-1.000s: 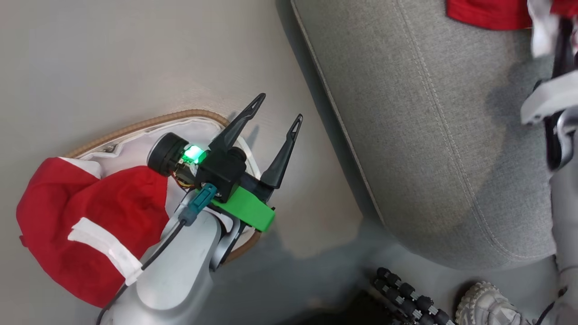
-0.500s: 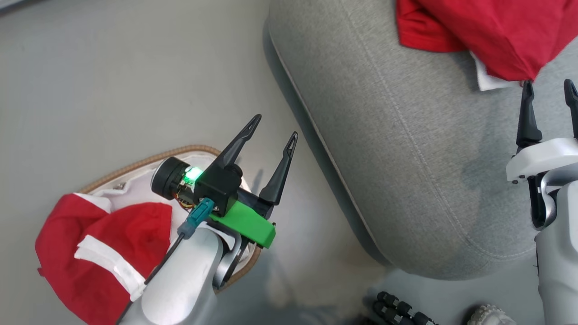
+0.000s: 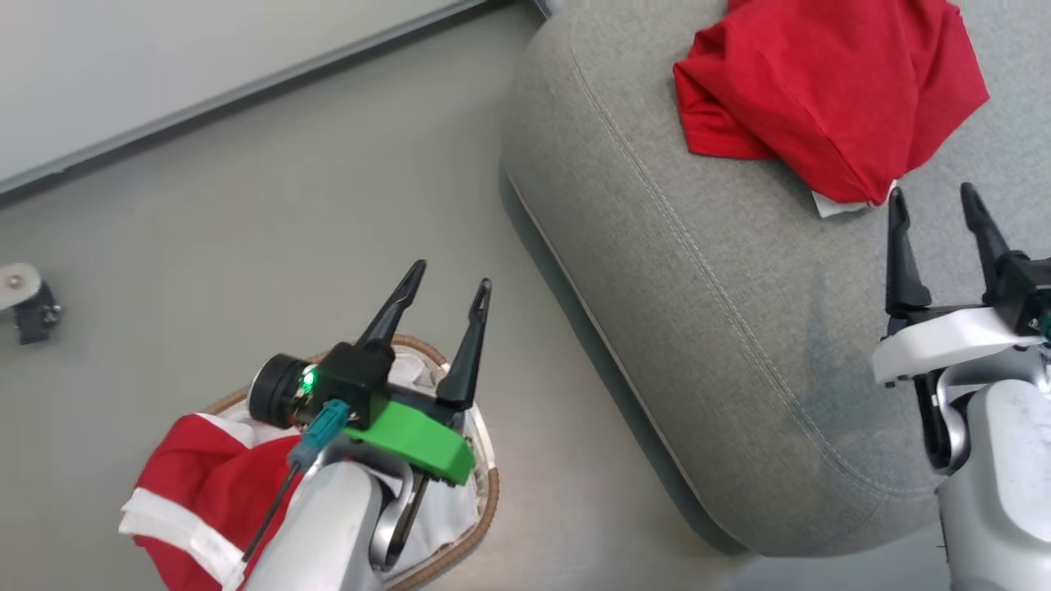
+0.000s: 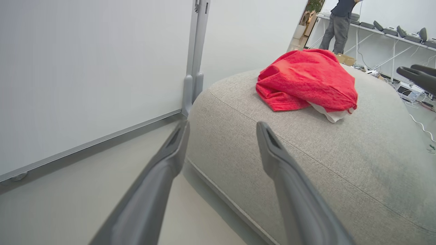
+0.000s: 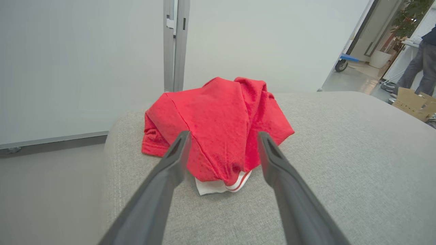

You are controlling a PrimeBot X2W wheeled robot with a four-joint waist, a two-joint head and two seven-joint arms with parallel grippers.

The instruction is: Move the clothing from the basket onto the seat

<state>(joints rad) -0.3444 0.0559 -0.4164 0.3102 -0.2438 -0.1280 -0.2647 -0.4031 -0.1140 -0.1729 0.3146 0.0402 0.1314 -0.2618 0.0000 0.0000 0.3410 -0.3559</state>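
A crumpled red garment with white trim lies on the grey seat; it also shows in the left wrist view and the right wrist view. My right gripper stands open just short of it, holding nothing. A second red garment with a white band hangs over the left side of the basket on the floor. My left gripper hovers open above the basket, fingers pointing toward the seat.
A white wall panel with a metal base rail runs along the far side of the floor. A castor wheel sits at far left. A person stands by tables in the background.
The right gripper has opened and let the red garment go onto the seat, then drawn back from it. The head camera has tilted up, so the whole picture has shifted.
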